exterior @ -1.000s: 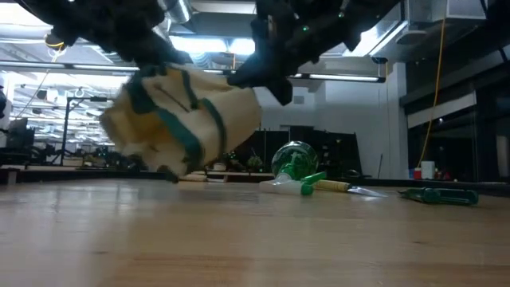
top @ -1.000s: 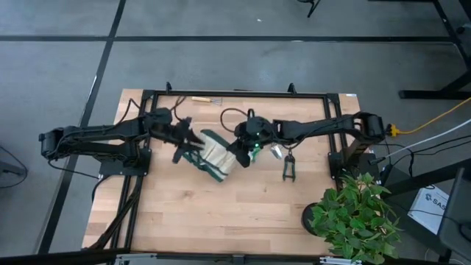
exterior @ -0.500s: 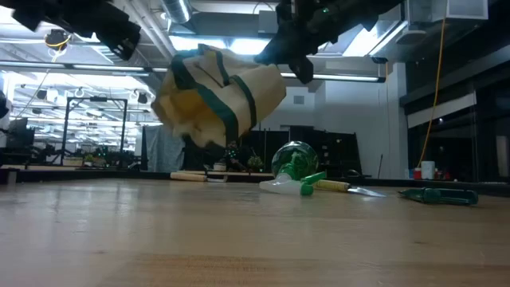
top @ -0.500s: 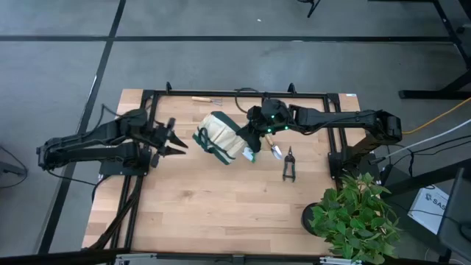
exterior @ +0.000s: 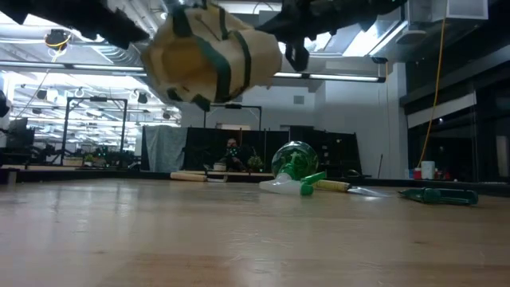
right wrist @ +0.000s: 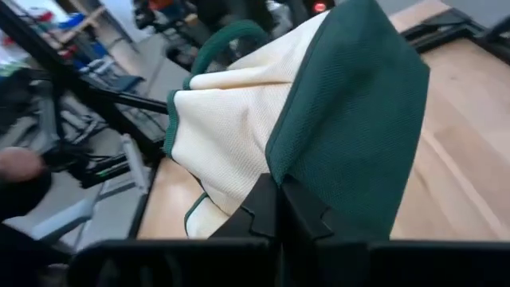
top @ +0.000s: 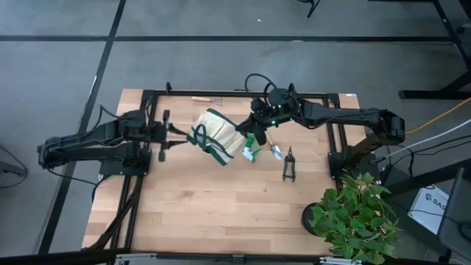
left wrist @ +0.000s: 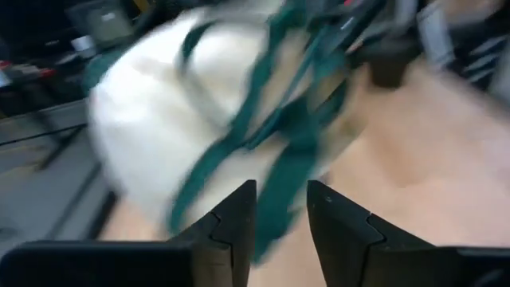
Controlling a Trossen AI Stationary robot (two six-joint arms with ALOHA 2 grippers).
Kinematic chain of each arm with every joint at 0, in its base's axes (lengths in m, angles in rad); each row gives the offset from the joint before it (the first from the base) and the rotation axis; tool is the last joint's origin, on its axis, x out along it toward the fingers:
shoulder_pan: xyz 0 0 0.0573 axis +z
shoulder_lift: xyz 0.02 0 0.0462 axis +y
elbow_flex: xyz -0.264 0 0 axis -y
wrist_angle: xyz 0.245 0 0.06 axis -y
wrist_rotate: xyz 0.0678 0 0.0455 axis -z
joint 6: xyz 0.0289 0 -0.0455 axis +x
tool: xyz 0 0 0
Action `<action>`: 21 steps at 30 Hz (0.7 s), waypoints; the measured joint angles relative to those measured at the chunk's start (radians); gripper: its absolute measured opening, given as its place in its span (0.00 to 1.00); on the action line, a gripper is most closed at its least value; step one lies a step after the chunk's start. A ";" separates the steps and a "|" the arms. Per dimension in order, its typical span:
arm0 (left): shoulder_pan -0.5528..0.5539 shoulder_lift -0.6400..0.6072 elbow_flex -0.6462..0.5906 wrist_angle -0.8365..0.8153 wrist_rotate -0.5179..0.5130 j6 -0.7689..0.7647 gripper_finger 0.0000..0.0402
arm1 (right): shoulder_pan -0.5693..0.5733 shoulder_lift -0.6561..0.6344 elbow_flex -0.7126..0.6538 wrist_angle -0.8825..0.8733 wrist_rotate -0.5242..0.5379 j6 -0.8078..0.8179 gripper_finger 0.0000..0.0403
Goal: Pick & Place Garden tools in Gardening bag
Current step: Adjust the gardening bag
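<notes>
Right gripper [top: 254, 135] is pinched on the bag [top: 215, 138], lifted off the table; left gripper [top: 171, 137], fingers spread, sits just beside its handles.

Robotics lab or industrial workshop hall. Pale wooden butcher-block table [top: 221, 213] with black metal frame [top: 235, 94], standing on grey concrete floor [top: 221, 59] marked by dark lines. Beyond table: exposed ceiling ducts and strip lights [exterior: 343, 77], black metal racks [exterior: 96, 127], dark curtained partition [exterior: 163, 149], distant workbenches. Yellow cable [top: 434, 121] trailing right of table.
</notes>
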 joint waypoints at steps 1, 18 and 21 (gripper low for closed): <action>0.000 0.016 0.000 0.001 -0.033 0.025 0.29 | -0.007 0.000 0.000 0.007 -0.022 0.000 0.01; -0.038 0.188 0.000 0.134 -0.160 0.321 0.62 | -0.066 0.000 0.000 0.021 -0.053 -0.030 0.01; -0.081 0.195 0.000 0.155 -0.280 0.331 0.62 | -0.067 0.000 0.000 0.027 -0.053 -0.022 0.01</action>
